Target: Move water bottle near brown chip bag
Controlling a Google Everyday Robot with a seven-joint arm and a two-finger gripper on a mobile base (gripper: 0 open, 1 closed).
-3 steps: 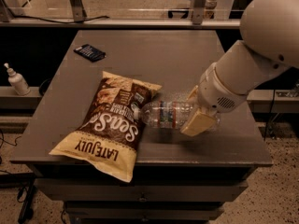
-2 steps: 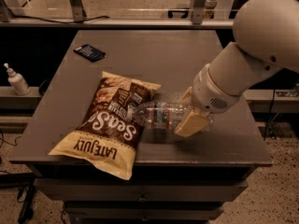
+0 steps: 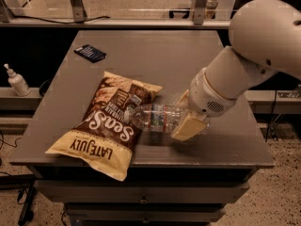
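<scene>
The water bottle lies on its side on the grey table, with its cap end touching the right edge of the brown chip bag. The bag lies flat at the table's front left, its "LATE JULY" end toward the front edge. My gripper is at the bottle's base end, right of the bag. One cream finger sits in front of the bottle and the other behind it, opening to let go of the bottle. The big white arm comes in from the upper right.
A small dark blue flat packet lies at the table's back left. A white pump bottle stands on a ledge left of the table. Drawers sit under the table's front edge. Metal posts stand behind the table.
My gripper has moved left with the water bottle. The bottle's cap end now touches the chip bag's right edge. The bag's front end has moved slightly left.
</scene>
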